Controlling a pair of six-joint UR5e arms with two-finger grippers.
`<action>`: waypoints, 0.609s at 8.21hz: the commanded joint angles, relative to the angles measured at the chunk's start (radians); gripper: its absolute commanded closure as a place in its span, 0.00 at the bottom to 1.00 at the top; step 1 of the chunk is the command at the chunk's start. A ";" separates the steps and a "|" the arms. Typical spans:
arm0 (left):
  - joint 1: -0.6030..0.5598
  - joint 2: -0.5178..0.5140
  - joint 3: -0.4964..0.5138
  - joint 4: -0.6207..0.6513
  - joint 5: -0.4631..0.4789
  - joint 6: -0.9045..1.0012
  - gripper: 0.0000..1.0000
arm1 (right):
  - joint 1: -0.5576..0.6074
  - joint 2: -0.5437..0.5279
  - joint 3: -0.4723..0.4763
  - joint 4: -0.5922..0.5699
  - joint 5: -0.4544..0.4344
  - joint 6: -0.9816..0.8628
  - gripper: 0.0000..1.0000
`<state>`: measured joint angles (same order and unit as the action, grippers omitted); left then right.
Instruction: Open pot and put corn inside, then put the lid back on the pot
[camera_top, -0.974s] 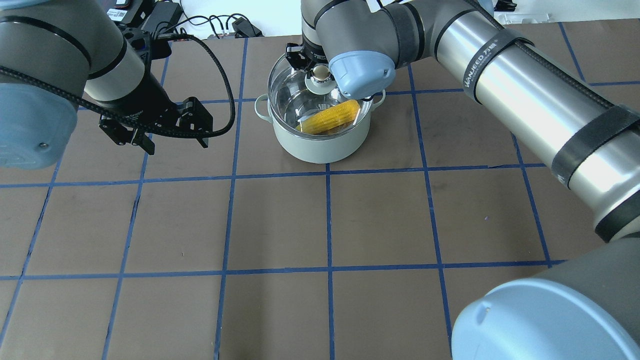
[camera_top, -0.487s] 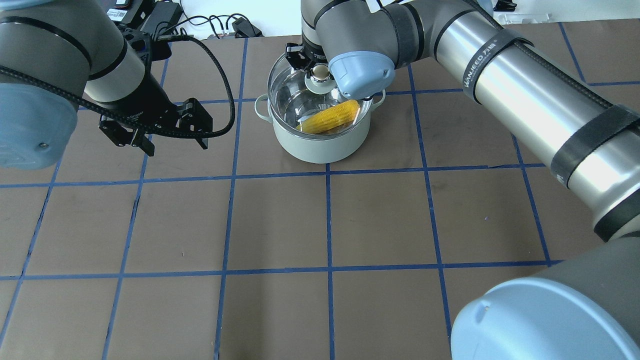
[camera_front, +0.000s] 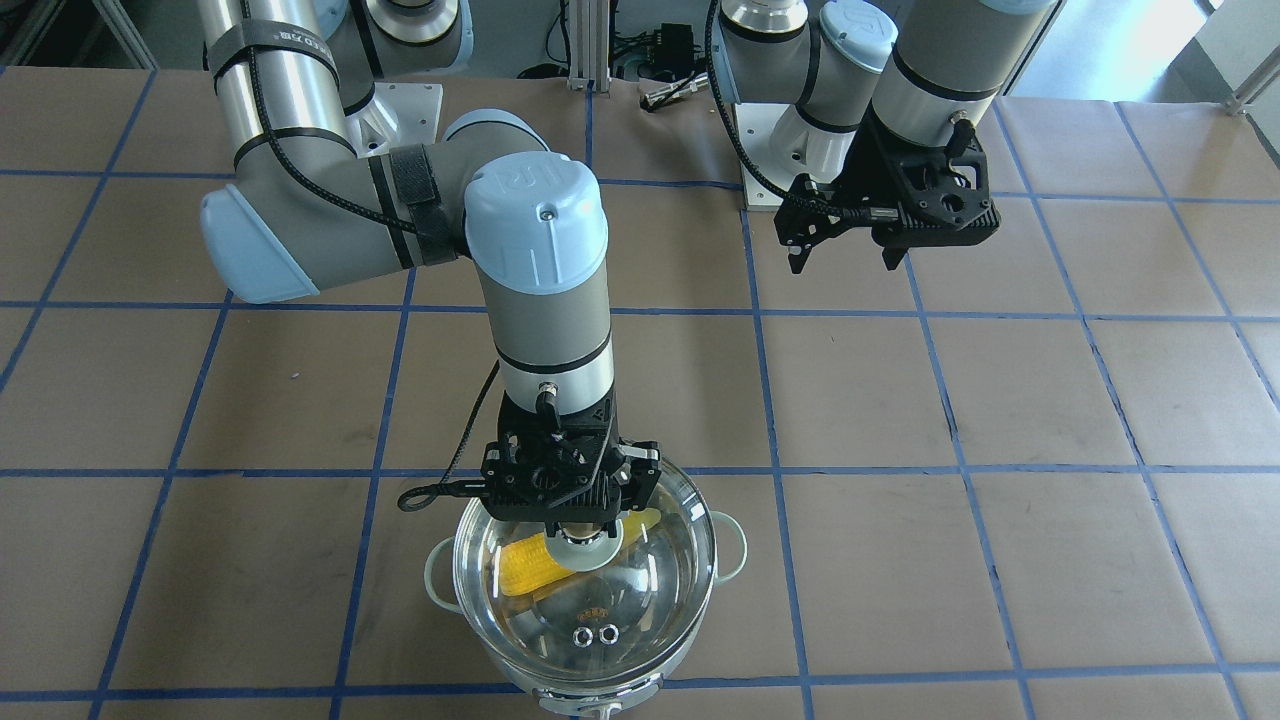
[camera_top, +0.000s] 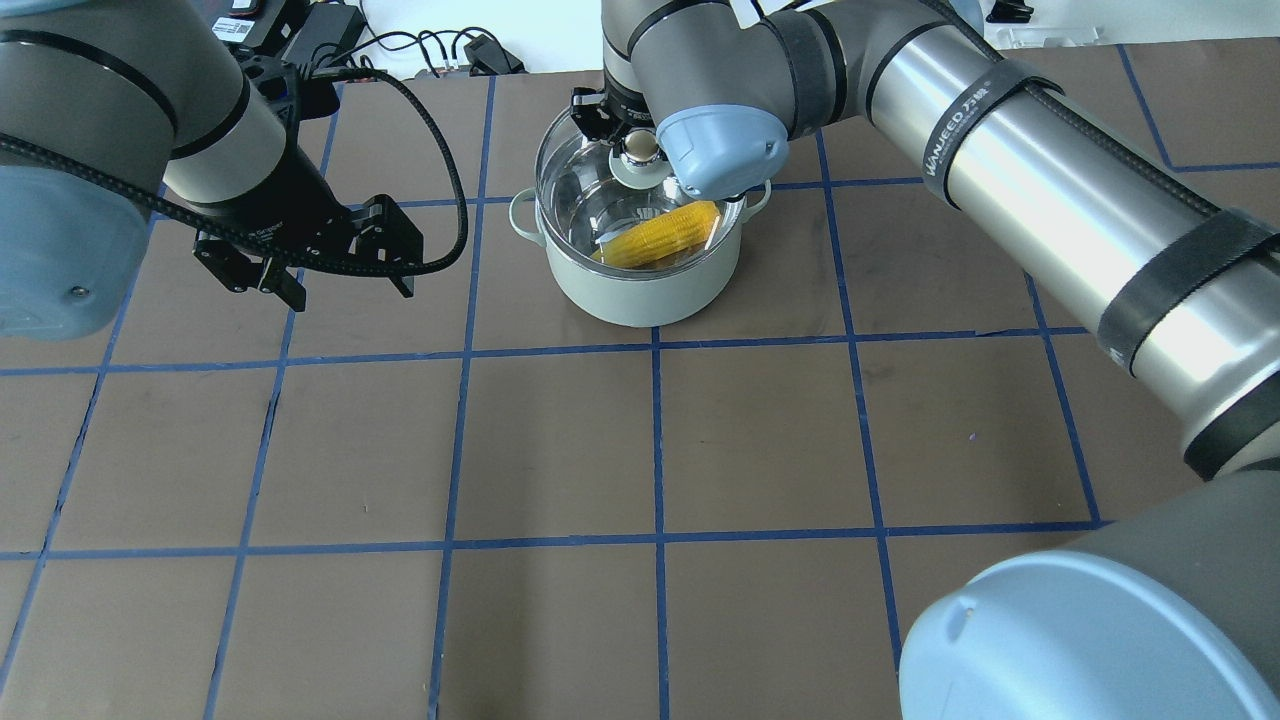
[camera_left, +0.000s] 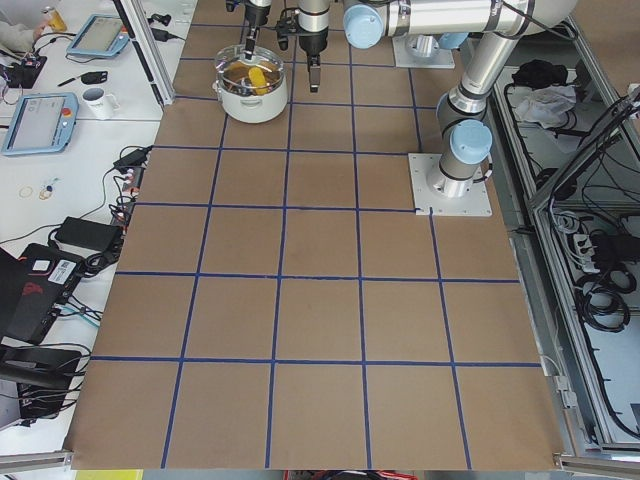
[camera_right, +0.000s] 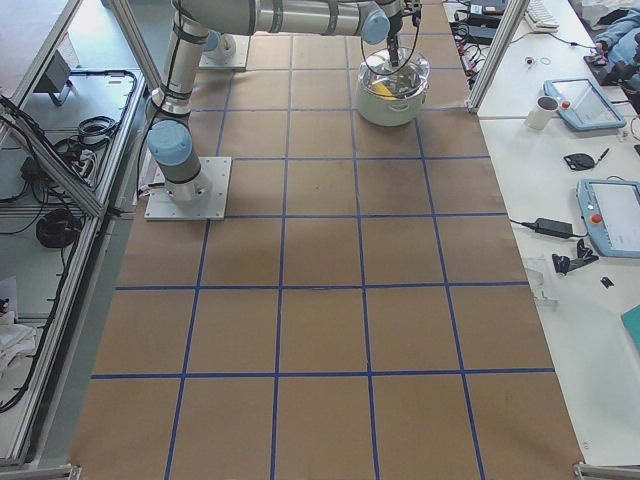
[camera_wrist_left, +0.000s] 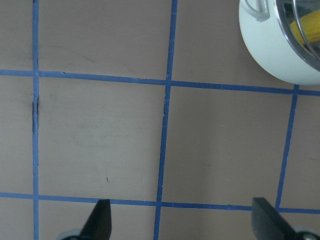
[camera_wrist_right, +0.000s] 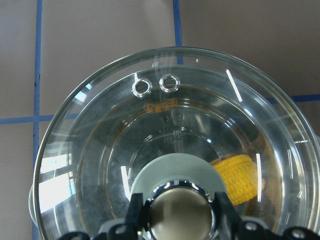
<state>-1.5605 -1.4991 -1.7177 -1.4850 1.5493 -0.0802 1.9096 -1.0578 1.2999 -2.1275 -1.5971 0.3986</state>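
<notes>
Nearest the front camera, the pot (camera_top: 640, 295) is standing on the table (camera_front: 1000, 560). The corn (camera_front: 525, 565) is lying inside it, showing yellow through the glass. The lid (camera_front: 640, 610) is covering the pot's mouth. I cannot tell whether it is resting on the rim or hanging just above it. The right gripper (camera_front: 585, 528) is slanting down at the lid's centre at the bottom of the frame. In its wrist view its fingers (camera_wrist_right: 134, 212) are pressing narrow on both sides of the knob (camera_wrist_right: 177, 217). Farther back, at the upper right of the front view, the left gripper (camera_front: 842, 258) is hovering over bare table, well apart from the pot. Its fingers are spread wide and holding nothing.
</notes>
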 joint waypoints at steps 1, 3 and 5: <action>0.000 -0.003 -0.002 -0.006 0.000 0.000 0.00 | 0.003 0.001 0.009 0.000 0.000 0.002 0.47; 0.000 -0.004 -0.002 -0.009 0.000 0.002 0.00 | 0.003 0.001 0.010 0.000 0.000 0.002 0.47; 0.003 -0.012 -0.002 -0.011 0.000 0.002 0.00 | 0.003 0.002 0.010 0.001 0.002 0.002 0.38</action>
<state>-1.5591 -1.5066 -1.7195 -1.4941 1.5493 -0.0784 1.9127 -1.0560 1.3093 -2.1276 -1.5969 0.3978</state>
